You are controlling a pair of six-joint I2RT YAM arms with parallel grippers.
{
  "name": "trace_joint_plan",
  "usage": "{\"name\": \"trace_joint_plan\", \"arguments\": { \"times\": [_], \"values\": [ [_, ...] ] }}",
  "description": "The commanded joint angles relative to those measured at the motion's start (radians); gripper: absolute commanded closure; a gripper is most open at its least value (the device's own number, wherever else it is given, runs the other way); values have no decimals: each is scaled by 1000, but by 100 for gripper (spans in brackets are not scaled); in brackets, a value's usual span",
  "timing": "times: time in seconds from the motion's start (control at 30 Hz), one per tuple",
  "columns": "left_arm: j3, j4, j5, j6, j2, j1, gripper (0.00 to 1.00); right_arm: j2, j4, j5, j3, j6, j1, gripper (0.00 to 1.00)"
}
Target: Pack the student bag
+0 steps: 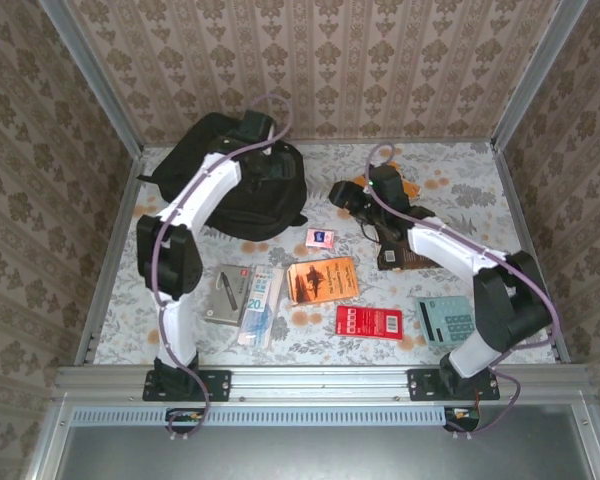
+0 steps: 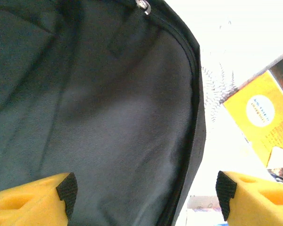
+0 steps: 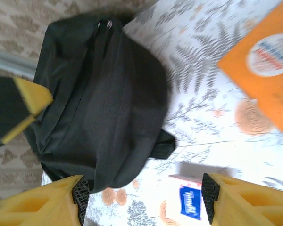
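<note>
The student bag [image 1: 230,185] is a large black backpack lying at the back left of the table. My left gripper [image 1: 270,152] hangs over its top right part. In the left wrist view its jaws [image 2: 146,193] stand wide open above the black fabric [image 2: 99,117] and the bag's seam edge, gripping nothing. My right gripper [image 1: 342,195] is just right of the bag. It is open [image 3: 144,195] over the bag's lower edge [image 3: 99,103] and a pink tissue pack [image 3: 186,202], with nothing held.
On the floral table lie a tissue pack [image 1: 320,237], an orange book [image 1: 322,280], a red pack [image 1: 370,322], a grey box [image 1: 230,292], a calculator [image 1: 445,320] and a brown item [image 1: 405,258]. Metal rails and papered walls close in the sides.
</note>
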Motion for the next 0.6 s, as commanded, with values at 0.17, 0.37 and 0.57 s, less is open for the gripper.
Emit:
{"name": "trace_joint_plan", "arguments": {
  "times": [0.17, 0.37, 0.57],
  "values": [
    [233, -115, -25, 66, 179, -81, 30, -79, -72, 112, -100, -23, -35, 33],
    [283, -107, -31, 80, 258, -90, 43, -69, -84, 81, -107, -34, -39, 37],
    [305, -102, -35, 111, 278, -102, 56, -85, -85, 48, -109, -45, -38, 42]
  ]
}}
